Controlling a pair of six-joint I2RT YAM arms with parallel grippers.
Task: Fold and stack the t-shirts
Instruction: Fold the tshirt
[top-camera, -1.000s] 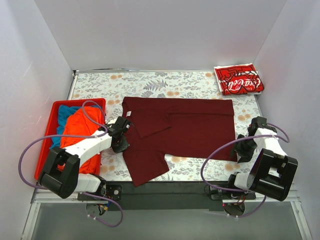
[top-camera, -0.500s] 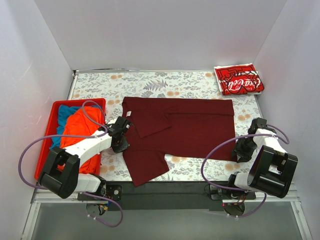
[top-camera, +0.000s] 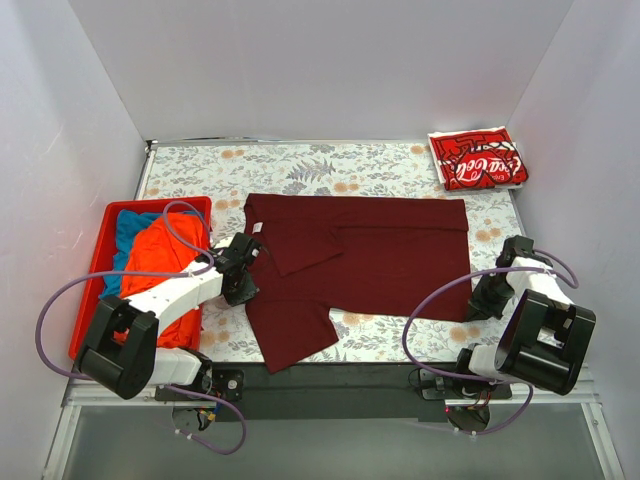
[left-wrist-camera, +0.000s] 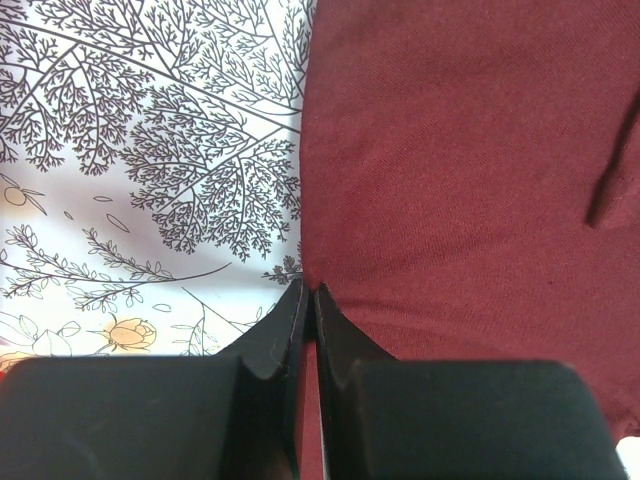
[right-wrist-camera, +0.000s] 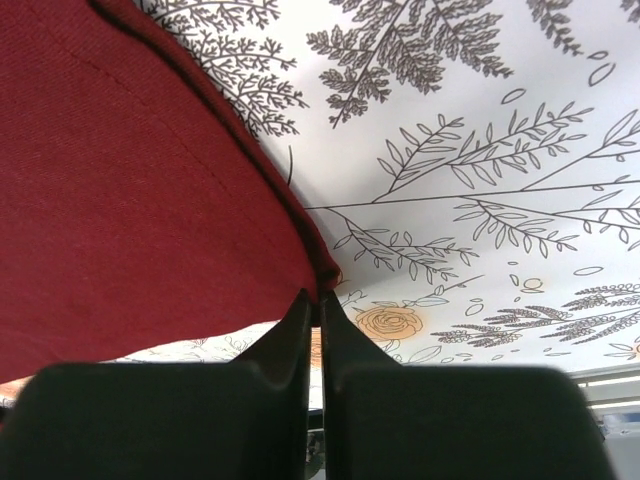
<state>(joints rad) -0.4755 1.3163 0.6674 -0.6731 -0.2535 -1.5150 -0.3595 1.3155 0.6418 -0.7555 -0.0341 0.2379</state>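
A dark maroon t-shirt (top-camera: 385, 250) lies spread across the middle of the table, one sleeve folded over its chest. My left gripper (top-camera: 246, 283) is shut on the shirt's left edge (left-wrist-camera: 330, 250), its fingertips (left-wrist-camera: 296, 300) pinched together where cloth meets table. My right gripper (top-camera: 475, 310) is shut at the shirt's near right corner (right-wrist-camera: 325, 262), the hem running into its tips. A folded red t-shirt with white Coca-Cola print (top-camera: 478, 158) lies at the far right corner. Orange (top-camera: 160, 255) and blue (top-camera: 125, 228) t-shirts lie bunched in the bin.
A red plastic bin (top-camera: 92, 275) stands at the left table edge beside my left arm. The table carries a floral cloth (top-camera: 300, 165). White walls close in the left, far and right sides. Purple cables loop by both arm bases.
My right gripper has closed from half open onto the shirt's near right corner, shifting slightly along the table's right side. The left arm and the shirt have not moved.
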